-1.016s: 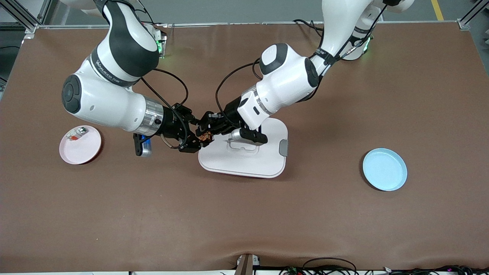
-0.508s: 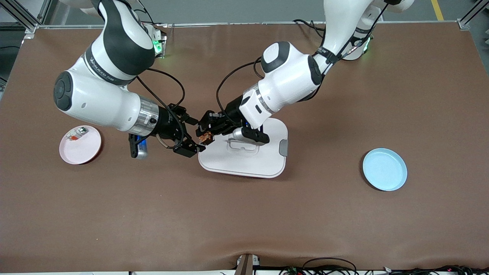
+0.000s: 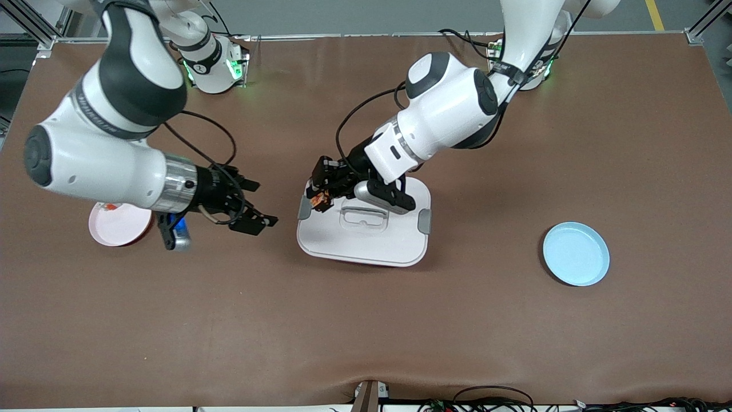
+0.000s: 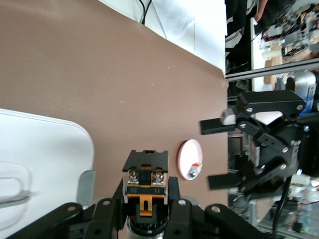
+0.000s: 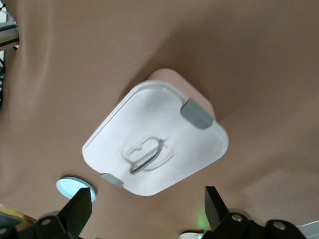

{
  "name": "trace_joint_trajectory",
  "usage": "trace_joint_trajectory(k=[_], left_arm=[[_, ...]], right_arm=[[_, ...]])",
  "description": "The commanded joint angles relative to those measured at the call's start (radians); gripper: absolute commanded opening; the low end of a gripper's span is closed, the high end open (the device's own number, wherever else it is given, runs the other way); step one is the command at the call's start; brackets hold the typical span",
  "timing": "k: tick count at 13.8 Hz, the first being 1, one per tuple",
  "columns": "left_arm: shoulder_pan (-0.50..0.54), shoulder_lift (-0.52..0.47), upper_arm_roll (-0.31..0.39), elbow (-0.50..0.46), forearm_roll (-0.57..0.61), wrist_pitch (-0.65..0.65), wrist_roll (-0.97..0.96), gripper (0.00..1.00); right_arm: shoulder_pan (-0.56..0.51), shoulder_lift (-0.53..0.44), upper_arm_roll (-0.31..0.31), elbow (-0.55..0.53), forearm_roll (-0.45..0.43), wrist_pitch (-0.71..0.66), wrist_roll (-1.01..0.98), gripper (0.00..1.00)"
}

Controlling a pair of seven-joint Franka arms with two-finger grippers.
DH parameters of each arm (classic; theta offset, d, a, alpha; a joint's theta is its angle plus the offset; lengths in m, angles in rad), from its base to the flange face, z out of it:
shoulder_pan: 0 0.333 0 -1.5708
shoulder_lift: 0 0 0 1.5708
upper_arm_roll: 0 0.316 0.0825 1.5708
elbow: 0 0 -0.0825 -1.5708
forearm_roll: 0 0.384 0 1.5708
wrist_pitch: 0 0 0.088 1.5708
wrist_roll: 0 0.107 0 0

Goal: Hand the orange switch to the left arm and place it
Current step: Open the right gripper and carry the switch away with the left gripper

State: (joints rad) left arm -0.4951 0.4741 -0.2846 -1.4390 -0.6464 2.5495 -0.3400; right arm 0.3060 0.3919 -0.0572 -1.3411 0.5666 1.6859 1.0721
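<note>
The left gripper (image 3: 320, 197) pinches the orange switch (image 3: 321, 199) above the box (image 3: 366, 237) edge, seemingly clear; the right gripper (image 3: 255, 205), spread, hangs beside over open table.

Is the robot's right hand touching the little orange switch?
Apart. The front view shows the open right hand with bare table between it and the orange switch, which the left hand holds.

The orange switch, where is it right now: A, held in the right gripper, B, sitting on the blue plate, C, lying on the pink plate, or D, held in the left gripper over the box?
D: the left gripper is shut on the orange switch above the edge of the box, while the right gripper stands open and empty, over the table between the pink plate and the box.
</note>
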Motion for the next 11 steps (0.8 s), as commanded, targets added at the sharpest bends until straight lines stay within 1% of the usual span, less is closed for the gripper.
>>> trace_joint_trajectory(k=[1,3,6,9,11], left_arm=[[0.038,-0.074,0.002,-0.051,0.082,-0.093,0.007,0.06],[0.064,-0.109,0.004,-0.051,0.138,-0.187,0.006,0.06],[0.118,-0.178,0.004,-0.058,0.252,-0.329,0.006,0.07],[0.145,-0.233,0.005,-0.057,0.391,-0.533,0.003,0.07],[0.157,-0.255,0.008,-0.057,0.467,-0.615,-0.002,0.07]], right_arm=[[-0.047,0.001,0.011,0.025,-0.088,-0.076,-0.183,1.00],[-0.074,-0.001,0.008,0.036,-0.146,-0.155,-0.340,1.00],[-0.131,-0.001,0.010,0.072,-0.220,-0.248,-0.522,1.00],[-0.174,-0.002,0.007,0.076,-0.304,-0.287,-0.748,1.00],[-0.191,-0.002,0.007,0.082,-0.373,-0.305,-0.872,1.00]])
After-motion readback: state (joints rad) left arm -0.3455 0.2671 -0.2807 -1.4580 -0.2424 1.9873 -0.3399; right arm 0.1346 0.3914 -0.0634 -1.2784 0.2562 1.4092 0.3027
